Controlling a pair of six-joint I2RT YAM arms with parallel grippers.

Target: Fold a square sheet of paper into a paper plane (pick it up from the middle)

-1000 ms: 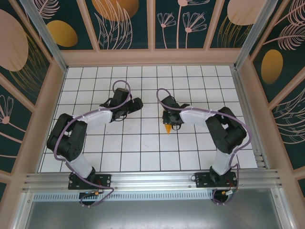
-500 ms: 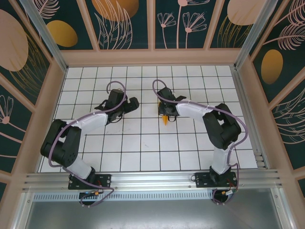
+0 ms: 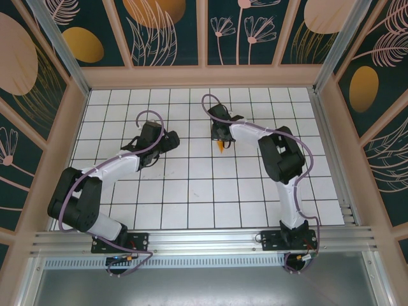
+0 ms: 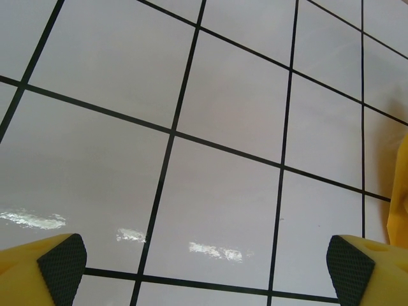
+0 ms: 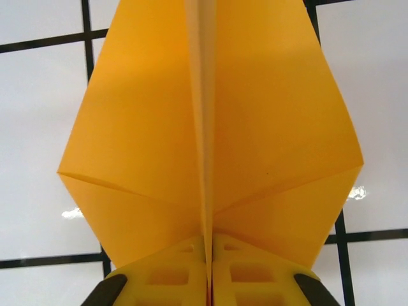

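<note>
The square sheet of paper is folded into a creased, pointed orange-yellow paper plane (image 5: 146,127). My right gripper (image 5: 209,245) is shut on its upright centre fold, and the wings spread out to both sides above the fingers. From above, the paper plane (image 3: 220,148) shows as a small orange tip hanging under the right gripper (image 3: 220,139), over the far middle of the floor. My left gripper (image 3: 171,141) hovers about two tiles to its left. It stands wide open, the fingertips (image 4: 60,261) far apart with only bare tile between them.
The white floor with its black grid (image 3: 191,191) is walled in by wooden frames and dark panels painted with orange ovals (image 3: 83,44). A metal rail (image 3: 204,241) runs along the near edge by the arm bases. An orange-yellow sliver (image 4: 401,185) shows at the right border of the left wrist view.
The right arm has reached further toward the far wall. The right gripper has carried the paper plane about a tile and a half farther away, and the left gripper has moved slightly to the left.
</note>
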